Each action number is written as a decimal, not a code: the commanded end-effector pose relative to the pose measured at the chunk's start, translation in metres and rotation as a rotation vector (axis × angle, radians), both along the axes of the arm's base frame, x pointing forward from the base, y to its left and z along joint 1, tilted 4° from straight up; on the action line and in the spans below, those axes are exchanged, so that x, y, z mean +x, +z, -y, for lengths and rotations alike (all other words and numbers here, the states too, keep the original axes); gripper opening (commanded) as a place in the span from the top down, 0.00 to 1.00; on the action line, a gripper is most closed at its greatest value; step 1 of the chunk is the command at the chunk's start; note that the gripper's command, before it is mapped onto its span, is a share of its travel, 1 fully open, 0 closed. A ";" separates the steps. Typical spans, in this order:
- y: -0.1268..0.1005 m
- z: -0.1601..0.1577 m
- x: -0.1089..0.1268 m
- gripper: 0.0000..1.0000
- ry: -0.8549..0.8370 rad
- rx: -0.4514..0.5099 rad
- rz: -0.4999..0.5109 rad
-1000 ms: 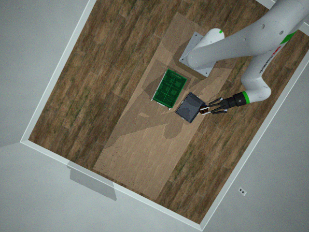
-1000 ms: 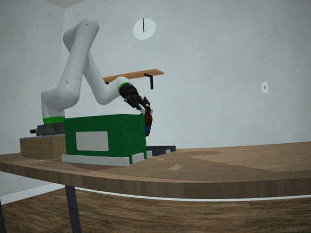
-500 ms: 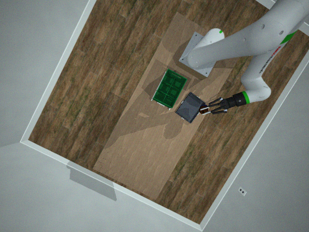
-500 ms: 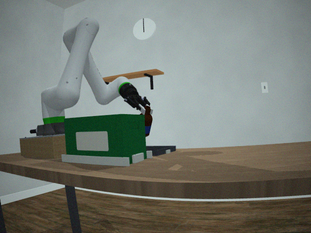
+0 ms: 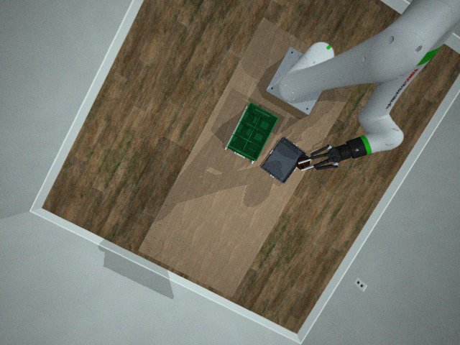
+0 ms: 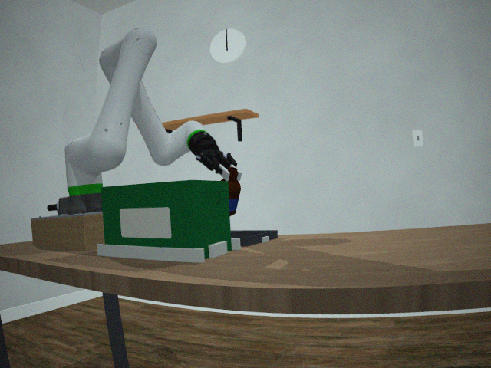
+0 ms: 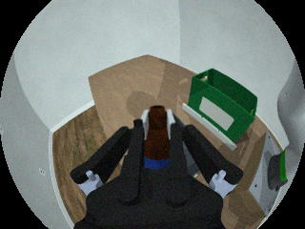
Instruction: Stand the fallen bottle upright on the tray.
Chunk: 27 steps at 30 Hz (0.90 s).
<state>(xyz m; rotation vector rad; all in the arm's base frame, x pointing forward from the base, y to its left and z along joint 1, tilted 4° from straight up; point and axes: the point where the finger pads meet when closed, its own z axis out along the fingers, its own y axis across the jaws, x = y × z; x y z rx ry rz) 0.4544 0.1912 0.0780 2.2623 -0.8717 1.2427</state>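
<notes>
Bottle [image 5: 303,163] [image 6: 234,188] [image 7: 157,141] hanging tilted above tray's [image 5: 282,160] [image 6: 258,237] outer edge, gripper [image 5: 305,164] [image 6: 232,174] [image 7: 157,115] pinching its neck, probably keeping base free for standing it on tray, tbh.

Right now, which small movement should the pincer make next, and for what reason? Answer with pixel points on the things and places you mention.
Probably carry the bottle [image 5: 304,165] [image 6: 234,188] [image 7: 157,143] sideways over the tray [image 5: 279,163] [image 6: 255,236], without opening: the pincer [image 5: 306,164] [image 6: 232,173] [image 7: 157,115] grips its neck, and it hangs slightly tilted above the tray's edge.
</notes>
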 end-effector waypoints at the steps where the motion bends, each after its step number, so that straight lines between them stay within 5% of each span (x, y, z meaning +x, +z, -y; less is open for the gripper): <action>1: 0.000 0.000 0.000 1.00 0.000 0.000 0.001; 27: -0.002 0.000 -0.001 1.00 0.003 -0.084 0.084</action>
